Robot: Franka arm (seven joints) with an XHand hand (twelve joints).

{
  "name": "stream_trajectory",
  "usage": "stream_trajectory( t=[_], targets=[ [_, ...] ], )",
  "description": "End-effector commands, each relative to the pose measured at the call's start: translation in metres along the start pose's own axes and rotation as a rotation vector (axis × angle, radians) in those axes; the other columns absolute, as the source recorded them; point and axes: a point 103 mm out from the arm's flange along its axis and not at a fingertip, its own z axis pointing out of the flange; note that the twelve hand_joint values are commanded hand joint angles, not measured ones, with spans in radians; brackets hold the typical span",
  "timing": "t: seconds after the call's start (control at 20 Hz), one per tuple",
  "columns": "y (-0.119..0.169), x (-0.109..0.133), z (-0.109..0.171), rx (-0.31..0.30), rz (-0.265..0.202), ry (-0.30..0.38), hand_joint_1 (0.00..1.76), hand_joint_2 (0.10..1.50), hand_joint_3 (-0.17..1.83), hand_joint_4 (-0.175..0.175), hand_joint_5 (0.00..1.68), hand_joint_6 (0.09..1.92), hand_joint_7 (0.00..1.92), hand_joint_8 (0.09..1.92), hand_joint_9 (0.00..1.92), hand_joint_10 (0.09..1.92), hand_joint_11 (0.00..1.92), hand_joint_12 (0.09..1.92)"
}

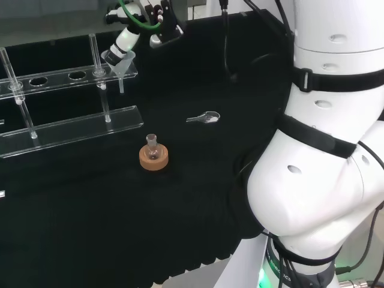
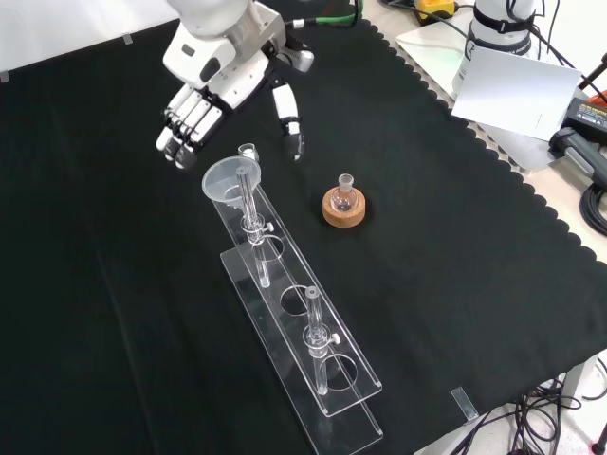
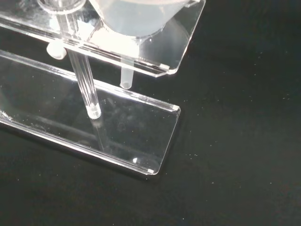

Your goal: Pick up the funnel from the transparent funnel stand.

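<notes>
Funnel of cloudy plastic sits in the end hole of the clear stand in the head view, with my hand just above it. In the front view my hand hangs spread beside the funnel's round rim; a small glass flask rests on a cork ring nearby. In the wrist view the funnel's thin stem pokes down through the smooth clear shelf.

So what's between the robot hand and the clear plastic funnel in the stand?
Nothing: in the front view the black-and-white hand hovers open just beyond the clear funnel.
</notes>
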Motion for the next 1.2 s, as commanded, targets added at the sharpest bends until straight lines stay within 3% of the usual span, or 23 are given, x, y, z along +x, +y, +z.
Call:
stream_trajectory(
  t=[0.05,0.35,0.8,1.0,1.2],
  targets=[
    [0.017,-0.005,0.013,0.049,-0.032,0.007,0.53,0.6,0.01,-0.018,0.0,0.09,0.0,0.09,0.0,0.09,0.0,1.02],
    [0.027,-0.008,0.02,0.075,-0.055,-0.007,0.53,0.61,0.01,-0.021,0.0,0.09,0.0,0.09,0.0,0.09,0.0,1.05],
    [0.032,-0.013,0.025,0.074,-0.054,-0.025,0.53,0.63,0.01,-0.032,0.0,0.09,0.03,0.09,0.08,0.09,0.0,1.2],
    [0.037,-0.009,0.03,0.074,-0.057,-0.017,0.54,0.64,0.01,-0.033,0.0,0.09,0.13,0.18,0.01,0.51,0.0,1.3],
    [0.041,-0.01,0.035,0.08,-0.051,0.007,0.54,0.65,0.01,-0.03,0.05,0.09,0.16,0.43,0.03,0.79,0.0,1.37]
  ],
)
